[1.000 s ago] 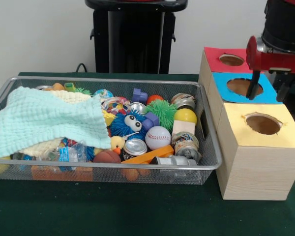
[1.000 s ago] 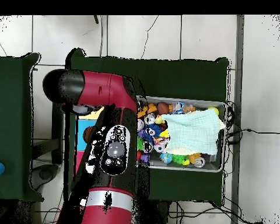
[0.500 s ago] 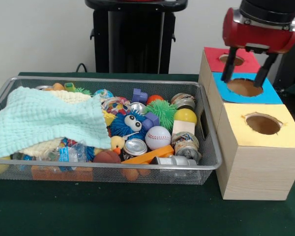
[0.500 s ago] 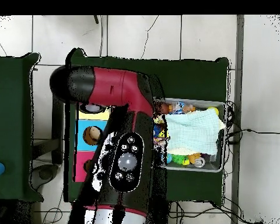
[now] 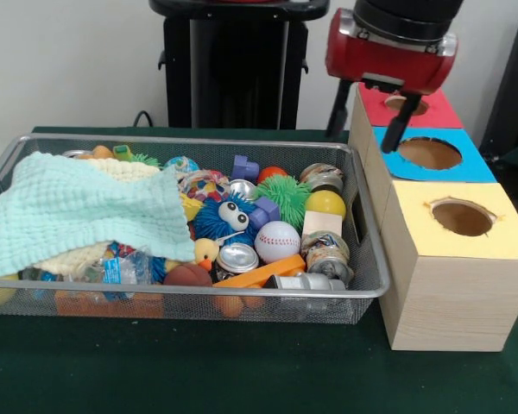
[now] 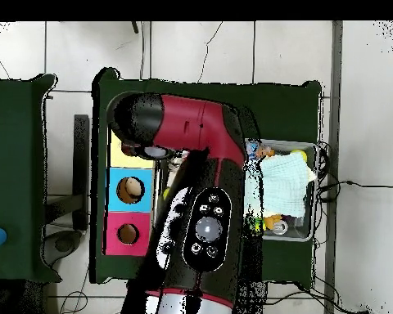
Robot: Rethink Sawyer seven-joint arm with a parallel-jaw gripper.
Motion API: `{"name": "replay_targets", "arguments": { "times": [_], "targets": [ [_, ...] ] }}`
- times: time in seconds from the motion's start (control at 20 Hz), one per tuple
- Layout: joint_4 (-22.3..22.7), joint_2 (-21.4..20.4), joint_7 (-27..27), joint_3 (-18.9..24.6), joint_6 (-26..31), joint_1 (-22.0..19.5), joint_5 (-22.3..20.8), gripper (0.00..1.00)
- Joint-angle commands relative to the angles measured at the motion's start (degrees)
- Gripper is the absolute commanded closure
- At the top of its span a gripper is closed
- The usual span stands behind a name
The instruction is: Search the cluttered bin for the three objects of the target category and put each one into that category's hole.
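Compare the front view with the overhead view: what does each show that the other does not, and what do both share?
Only the front view shows the open tool and the toys at the bin's box end: baseball, fuzzy blue toy, yellow ball. Only the overhead view shows the arm stretching over that end of the bin, and the tiled floor. Both show the mesh bin, pale green cloth and three coloured boxes.

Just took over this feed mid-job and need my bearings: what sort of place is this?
Most likely a robotics lab set up for a sorting test. A wire mesh bin of mixed toys and cans sits on a green-covered table beside wooden boxes with red, blue and yellow holed tops, with the robot's open hand above.
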Motion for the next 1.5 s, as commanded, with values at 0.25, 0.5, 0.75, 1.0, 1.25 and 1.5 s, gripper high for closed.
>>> {"name": "replay_targets", "arguments": {
  "times": [0.25,0.5,0.75,1.0,1.25,1.5],
  "targets": [
    [8.3,0.0,0.5,3.4,-1.1,-4.1,-5.4,0.0],
    [9.1,-0.7,-0.6,3.9,-0.9,-5.3,-6.7,0.0],
    [8.7,-0.6,-1.6,4.6,-0.5,-6.5,-7.9,0.0],
    [8.4,-0.2,-2.9,5.2,-0.9,-8.1,-9.2,0.0],
    [6.7,1.0,-3.8,6.0,0.0,-9.5,-10.2,0.0],
    [5.7,2.1,-3.5,6.8,0.3,-10.7,-10.7,0.0]
  ]
}}
